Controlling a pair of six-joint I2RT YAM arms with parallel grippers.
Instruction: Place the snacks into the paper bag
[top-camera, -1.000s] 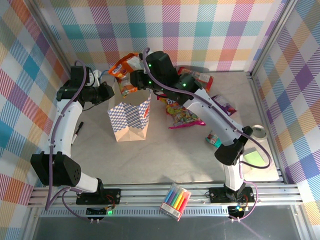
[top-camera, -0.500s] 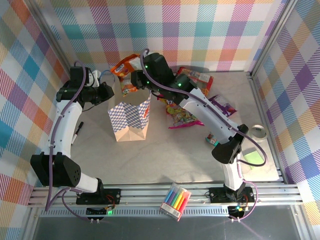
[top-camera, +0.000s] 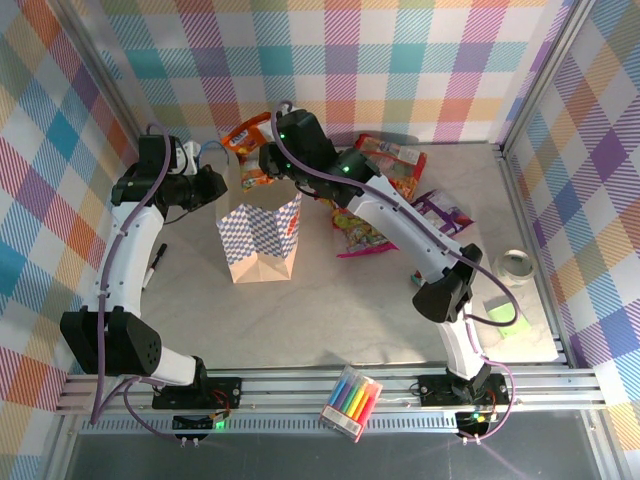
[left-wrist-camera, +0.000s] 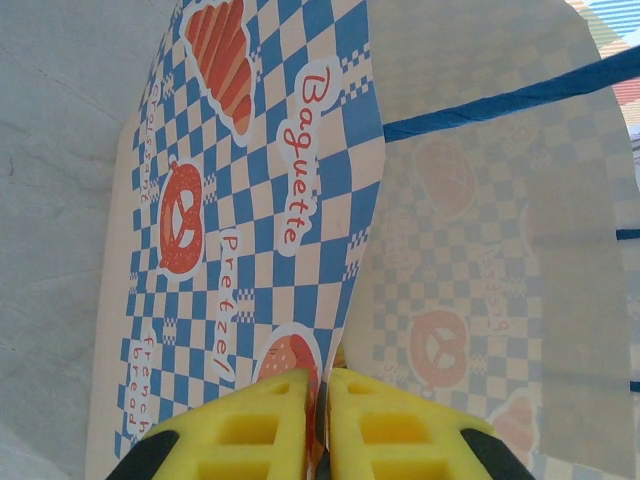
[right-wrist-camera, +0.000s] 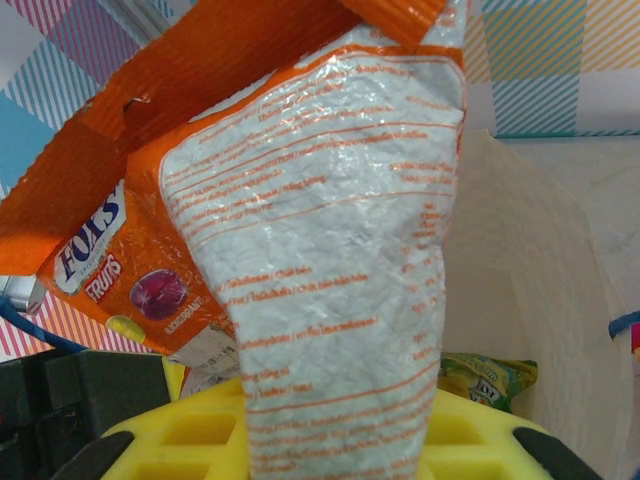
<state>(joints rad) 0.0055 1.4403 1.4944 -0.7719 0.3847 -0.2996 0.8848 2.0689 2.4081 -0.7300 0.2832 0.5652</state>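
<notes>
As your right arm swings toward 9 o'clock, orange packet (top-camera: 247, 140) shifts with it, now over 12 o'clock rim of paper bag (top-camera: 262, 235); drop looks close. Your right gripper (right-wrist-camera: 335, 440) clamps packet's near end, long axis running out along fingers, free end away from wrist. Your left gripper (left-wrist-camera: 320, 395) pinches bag rim, propping mouth open. Candy packet (top-camera: 365, 235) waits at bag's 3 o'clock.

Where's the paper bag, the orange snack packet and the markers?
paper bag (top-camera: 258, 232): top view, checkered front face.
orange snack packet (right-wrist-camera: 330, 260): right wrist view, crinkly white back.
markers (top-camera: 352, 402): top view, middle of the pack.
</notes>
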